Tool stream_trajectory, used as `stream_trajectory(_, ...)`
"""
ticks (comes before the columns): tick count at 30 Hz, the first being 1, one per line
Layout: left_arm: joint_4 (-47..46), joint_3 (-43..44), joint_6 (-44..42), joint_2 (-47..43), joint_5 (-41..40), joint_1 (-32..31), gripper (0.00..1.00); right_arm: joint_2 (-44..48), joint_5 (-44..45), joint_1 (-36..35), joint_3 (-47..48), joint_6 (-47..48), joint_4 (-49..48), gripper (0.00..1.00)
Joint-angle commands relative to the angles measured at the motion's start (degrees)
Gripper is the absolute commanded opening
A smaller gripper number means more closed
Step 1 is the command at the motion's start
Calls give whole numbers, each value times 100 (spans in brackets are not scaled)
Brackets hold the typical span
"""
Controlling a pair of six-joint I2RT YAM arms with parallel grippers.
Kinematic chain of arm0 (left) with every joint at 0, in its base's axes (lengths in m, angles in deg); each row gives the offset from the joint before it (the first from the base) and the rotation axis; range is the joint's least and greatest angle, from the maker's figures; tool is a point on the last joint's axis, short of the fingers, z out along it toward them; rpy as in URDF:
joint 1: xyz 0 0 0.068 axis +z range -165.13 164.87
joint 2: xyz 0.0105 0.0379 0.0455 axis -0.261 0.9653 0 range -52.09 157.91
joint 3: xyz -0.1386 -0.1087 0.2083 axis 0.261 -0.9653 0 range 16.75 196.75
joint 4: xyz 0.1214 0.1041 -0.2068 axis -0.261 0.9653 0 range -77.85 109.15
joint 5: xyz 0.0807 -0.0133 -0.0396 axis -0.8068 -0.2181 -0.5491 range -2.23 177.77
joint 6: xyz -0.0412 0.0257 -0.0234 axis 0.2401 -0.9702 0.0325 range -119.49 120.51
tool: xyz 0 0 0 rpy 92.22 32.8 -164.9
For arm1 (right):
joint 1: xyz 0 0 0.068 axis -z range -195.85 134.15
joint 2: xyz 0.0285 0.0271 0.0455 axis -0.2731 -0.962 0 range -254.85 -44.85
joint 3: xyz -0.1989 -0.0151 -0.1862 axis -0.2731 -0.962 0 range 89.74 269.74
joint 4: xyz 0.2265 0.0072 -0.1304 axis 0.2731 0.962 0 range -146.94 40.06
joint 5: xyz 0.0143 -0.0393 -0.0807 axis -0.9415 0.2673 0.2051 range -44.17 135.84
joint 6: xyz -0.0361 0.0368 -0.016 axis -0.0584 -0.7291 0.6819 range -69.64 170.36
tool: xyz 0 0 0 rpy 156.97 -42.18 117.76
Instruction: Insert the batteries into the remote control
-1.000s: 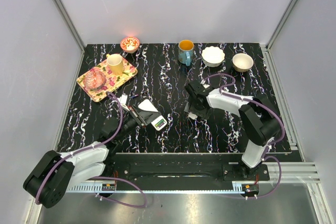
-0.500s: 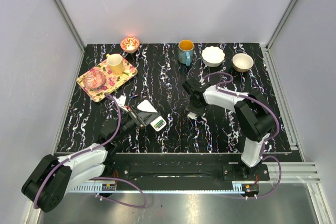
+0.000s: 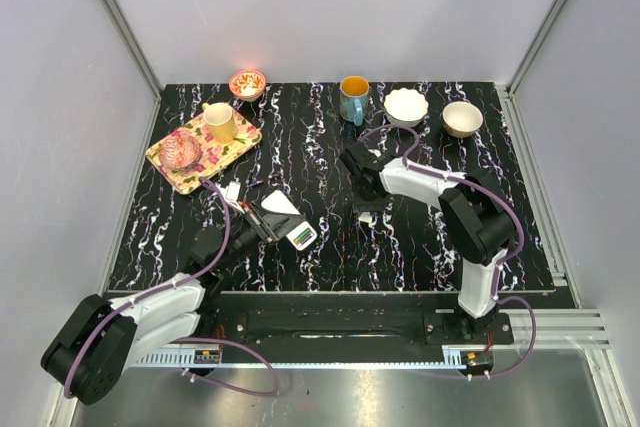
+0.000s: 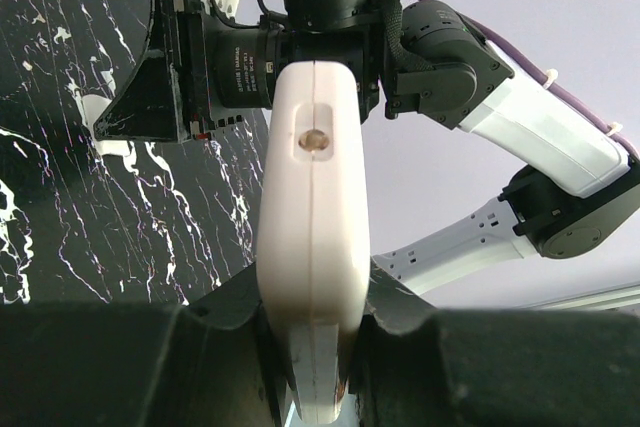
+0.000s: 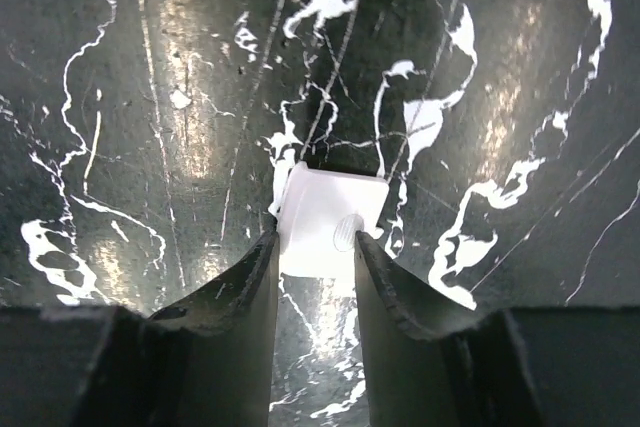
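Observation:
My left gripper [image 4: 315, 317] is shut on the white remote control [image 4: 312, 237], which I see edge-on, pointing away from the camera. In the top view the remote control [image 3: 297, 230] juts right from the left gripper [image 3: 262, 219], and a greenish battery [image 3: 302, 238] shows at its far end. A reddish battery does not show. My right gripper [image 5: 315, 247] points down at the table, its fingertips [image 5: 262, 252] pressed against a small white square cover [image 5: 330, 217]. From above, the right gripper [image 3: 364, 209] is right of the remote, and the cover [image 3: 367, 217] peeks out under it.
At the back left a flowered tray [image 3: 160, 152] carries a cream cup [image 3: 221, 123] and a pink glass dish [image 3: 182, 148]. Along the back stand a small red bowl [image 3: 247, 83], a blue mug [image 3: 353, 97], a white bowl [image 3: 406, 107] and a beige bowl [image 3: 462, 118].
The right arm has swung a little left and back, and its jaws have narrowed from wide open onto the white cover. The left arm and the remote have stayed put.

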Motion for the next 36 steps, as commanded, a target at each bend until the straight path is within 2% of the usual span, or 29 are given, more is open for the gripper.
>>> stream_trajectory(1, -455, -131, 28, -124, 93, -20, 0, -259, 320, 94, -376, 1544, -225, 41)
stream_trajectory(2, -455, -131, 28, -125, 102, -20, 0, -259, -454, 148, -332, 1710, -382, 42)
stream_trajectory(9, -438, -140, 46, -168, 260, -20, 0, -645, -585, 104, 327, 2686, 29, 46)
stream_trajectory(14, -270, -210, 2, -414, 146, -29, 0, -620, -410, 96, 152, 2977, 267, 58)
stream_trajectory(15, -253, -219, 11, -432, 146, -20, 0, -584, -392, 96, 117, 2951, 267, 67)
stream_trajectory(18, -235, -184, 11, -441, 172, -29, 0, -444, -260, 104, 46, 2749, 311, 75)
stream_trajectory(24, -226, -149, 20, -415, 198, -29, 0, 13, -164, 96, -393, 2248, -5, 77)
stream_trajectory(30, -121, -149, 11, -528, 146, -46, 0, 1031, 276, 96, -1034, 1405, -523, 81)
stream_trajectory(36, 55, -96, -51, -555, 84, -99, 0, 1166, 469, 87, -1255, 894, -586, 80)
